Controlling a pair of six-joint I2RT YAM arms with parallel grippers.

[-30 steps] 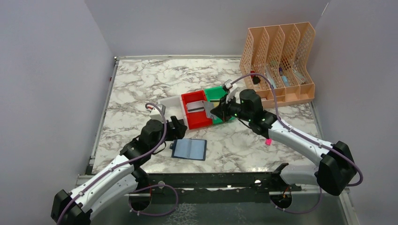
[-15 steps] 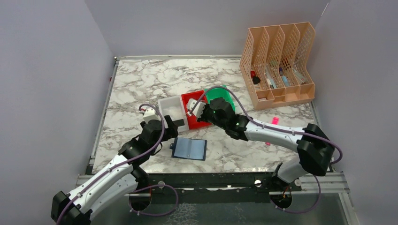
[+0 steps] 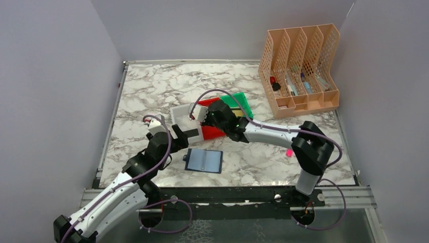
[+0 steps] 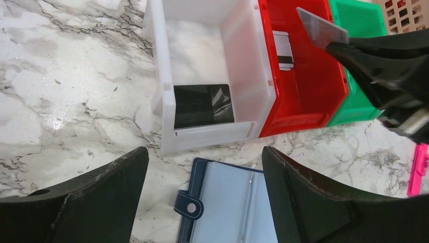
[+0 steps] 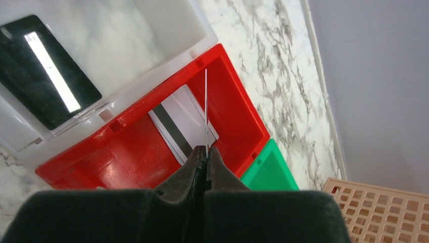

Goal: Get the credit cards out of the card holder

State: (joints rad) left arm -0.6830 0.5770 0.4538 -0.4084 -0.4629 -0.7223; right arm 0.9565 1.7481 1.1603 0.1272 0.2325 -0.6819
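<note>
Near the centre of the overhead frame, the right gripper is seen clamped tight on a thin silvery-grey plastic card, which is held edge-up over the red plastic bin. On the floor of that bin a second pale card with a dark stripe is laid flat. Touching the red bin's left side in the left wrist view, a white translucent plastic bin is found, and a black rectangular card lies flat at its near end. A green plastic bin is set against the red one's right side.

Below the bins in the overhead frame, the small navy-blue folding card holder is spread open on the marbled table, its pale-blue clear sleeves turned upward and its snap tab sticking out at the left edge. Whether any card sits in the sleeves cannot be told. The left gripper is held wide apart with nothing between its fingers, over the table between the card holder and the white bin. At the lower right of the left wrist view a small pink stick is seen on the table. A peach latticed file organiser stands at the upper right of the overhead frame.
</note>
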